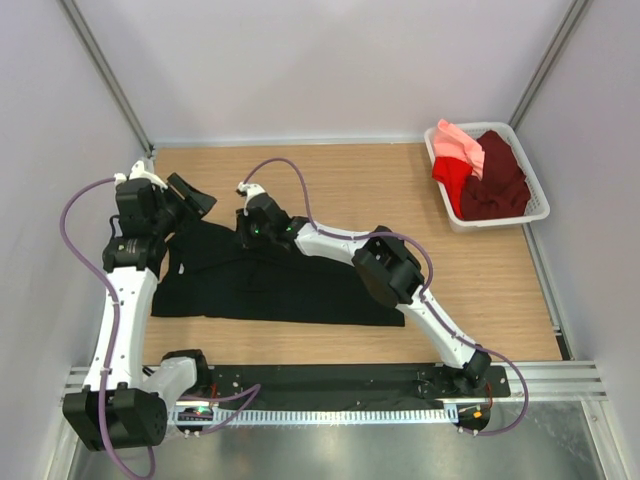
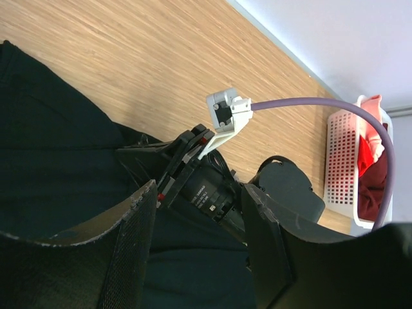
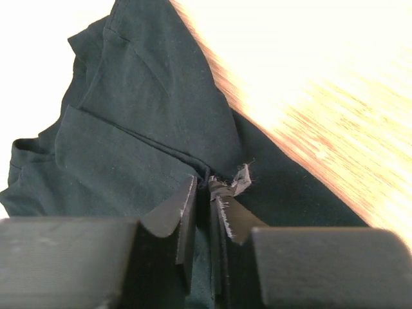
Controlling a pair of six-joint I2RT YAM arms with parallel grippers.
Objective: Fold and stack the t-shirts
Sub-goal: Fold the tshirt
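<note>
Toward the desk's (image 1: pixel 400 180) left, the left claw (image 1: pixel 186 202) hangs spread near the black t-shirt's (image 1: pixel 280 290) far corner. The right claw (image 3: pixel 209 192) pinches a fold of that shirt. Far right, a white basket (image 1: pixel 482 223) holds the salmon-pink t-shirt (image 1: pixel 455 140), red t-shirt (image 1: pixel 452 176) and maroon t-shirt (image 1: pixel 497 182).

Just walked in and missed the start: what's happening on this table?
Two robot arms work on a black t-shirt spread on the table. The right claw pinches its far edge; the left claw hangs open near the shirt's left end. A maroon shirt, a red shirt and a salmon-pink shirt lie in the basket.
</note>
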